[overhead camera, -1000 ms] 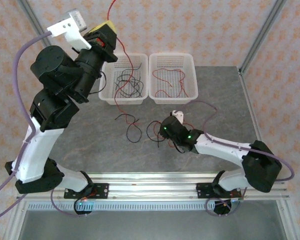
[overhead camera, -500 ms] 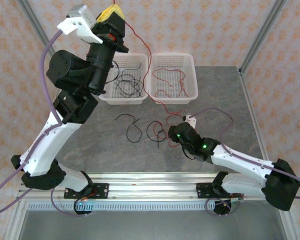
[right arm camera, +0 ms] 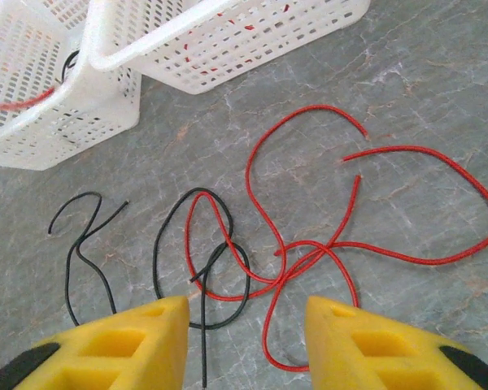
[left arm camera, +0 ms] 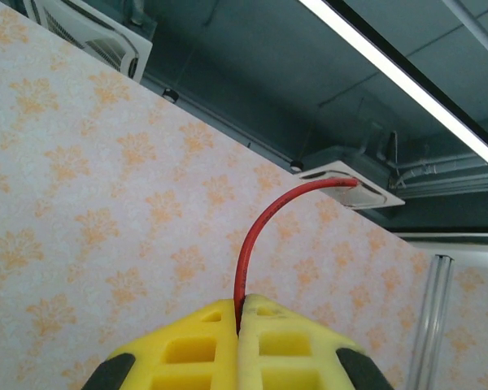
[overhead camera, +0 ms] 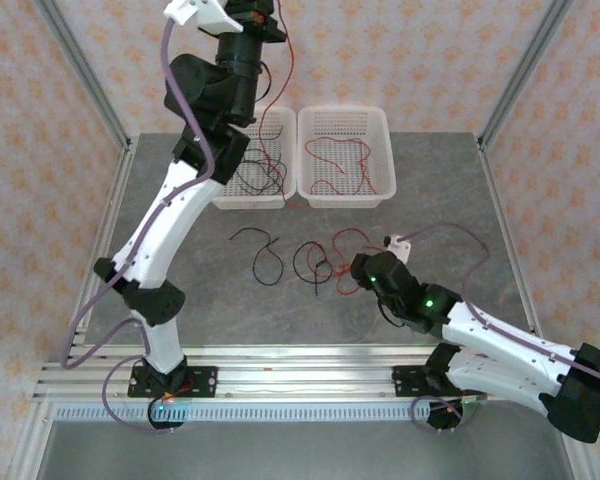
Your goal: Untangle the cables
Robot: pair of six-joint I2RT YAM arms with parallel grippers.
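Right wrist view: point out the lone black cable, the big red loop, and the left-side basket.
lone black cable [right arm camera: 80,244], right wrist view, middle bend.
big red loop [right arm camera: 407,147], right wrist view, top arc.
left-side basket [right arm camera: 81,122], right wrist view, side wall.

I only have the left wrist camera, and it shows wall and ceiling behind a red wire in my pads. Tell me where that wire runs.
Observer: From the left gripper, which is raised high, the held red wire hangs down to the left basket. I cannot tell where its lower end lies.
Operator: Report what is in that basket.
Observer: Black wires lie in it.
Operator: Now give me the right arm.
Observer: The right gripper is open and holds nothing. It is low over a red and black tangle on the table.
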